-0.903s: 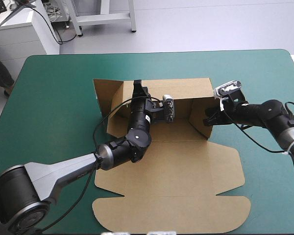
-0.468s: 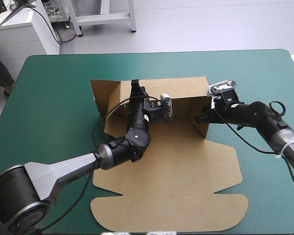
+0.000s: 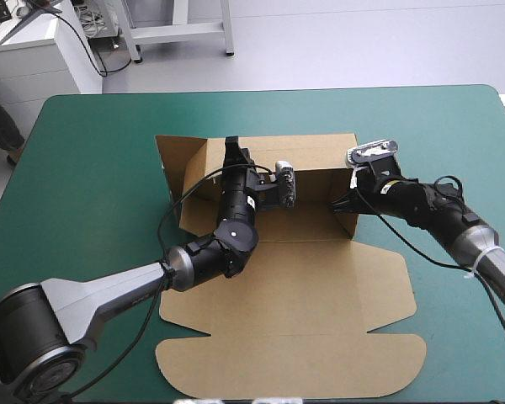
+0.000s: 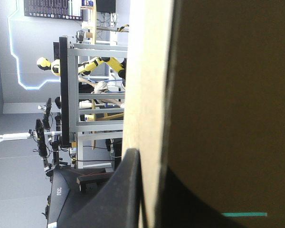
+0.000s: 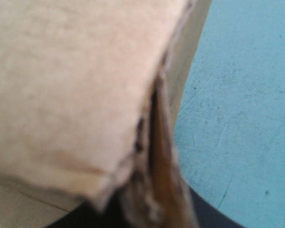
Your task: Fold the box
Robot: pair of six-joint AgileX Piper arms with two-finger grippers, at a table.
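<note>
From above, the brown box lies mid-tabletop, its far walls raised and the nearer panels flat. The wrist views show the grips. The left gripper pinches the rear wall's top edge, and the right gripper clamps the right wall's edge.

Left gripper points forward, right gripper inward, both nearly closed.

my right end effector: moved inward along the back wall | box right wall: pushed in, now steeper | whole box: slid slightly toward surface left edge | my left end effector: shifted with it
</note>
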